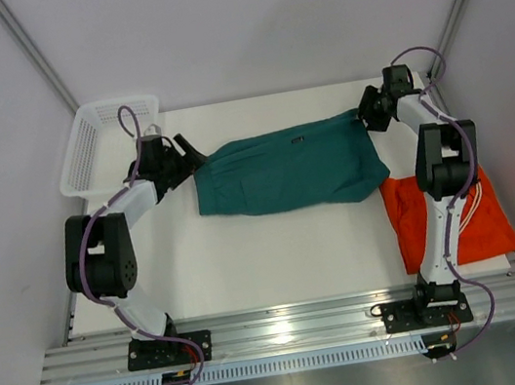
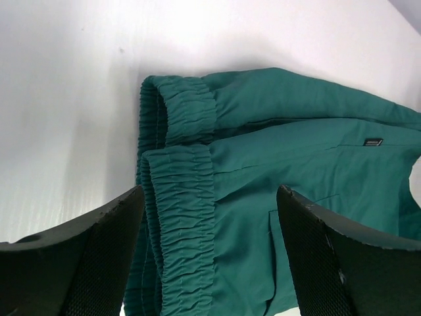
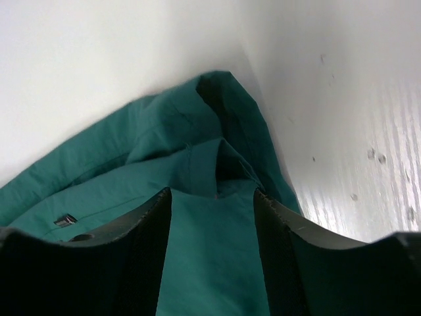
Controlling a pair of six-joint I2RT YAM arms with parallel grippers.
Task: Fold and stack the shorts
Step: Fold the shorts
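At opposite ends of the teal shorts (image 1: 284,170), lying long-axis left to right, the left gripper (image 1: 190,153) straddles the waistband (image 2: 181,197) and the right gripper (image 1: 366,115) the hem (image 3: 227,112), both with jaws apart. Orange shorts (image 1: 460,218) touch their near right corner.

You see plain teal green shorts (image 1: 288,168) across the middle of the overhead frame, with a small dark label (image 2: 373,141) at the right of the left wrist frame. At the lower right are bright orange-red shorts (image 1: 456,224) with a thin white drawstring (image 1: 481,199). The mesh basket (image 1: 97,150) at the upper left is white, its walls an open grid pattern. The table (image 1: 278,258) is white. The left arm (image 1: 100,253) and right arm (image 1: 444,156) are black and white, with purple cables (image 1: 124,121). The left gripper (image 2: 210,191) has black fingers (image 2: 99,263) with finely meshed pads.
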